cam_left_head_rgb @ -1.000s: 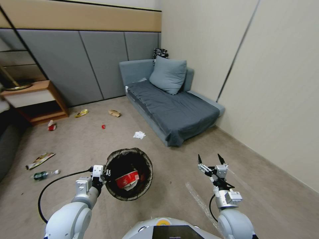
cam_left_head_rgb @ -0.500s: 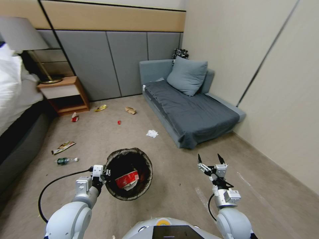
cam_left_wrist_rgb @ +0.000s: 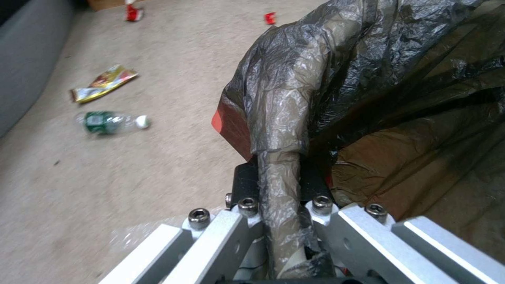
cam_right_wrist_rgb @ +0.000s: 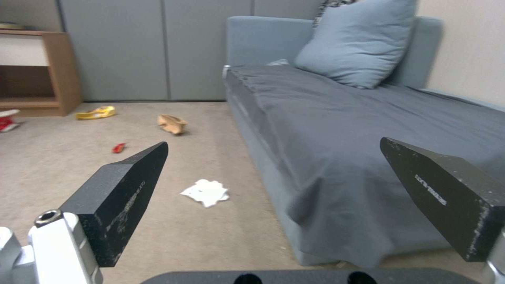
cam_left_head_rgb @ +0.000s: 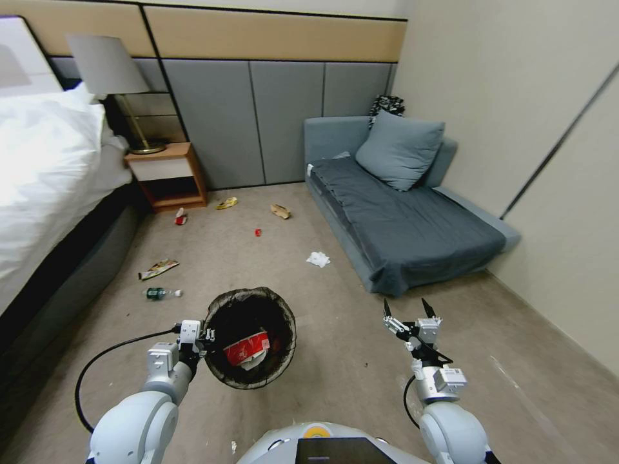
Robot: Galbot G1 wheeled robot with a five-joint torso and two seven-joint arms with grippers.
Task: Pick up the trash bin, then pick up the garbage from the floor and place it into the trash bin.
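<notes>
nearest the robot, the left gripper (cam_left_head_rgb: 201, 338) jaws clamp the rim of the trash bin (cam_left_head_rgb: 250, 337), held up with a red-and-white package (cam_left_head_rgb: 247, 349) inside. the right gripper (cam_left_head_rgb: 410, 310) waits, jaws wide. farther out on the floor (cam_left_head_rgb: 335, 335), bottle (cam_left_head_rgb: 157, 294), tissue (cam_left_head_rgb: 318, 259) and wrappers (cam_left_head_rgb: 158, 268) remain.

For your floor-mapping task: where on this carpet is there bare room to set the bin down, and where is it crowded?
Bare carpet lies ahead of the trash bin and the open right claw, bordered by the white tissue and sofa. Another free patch runs along the right wall. Litter crowds the stretch between bed and nightstand: bottle, wrapper, cup.
</notes>
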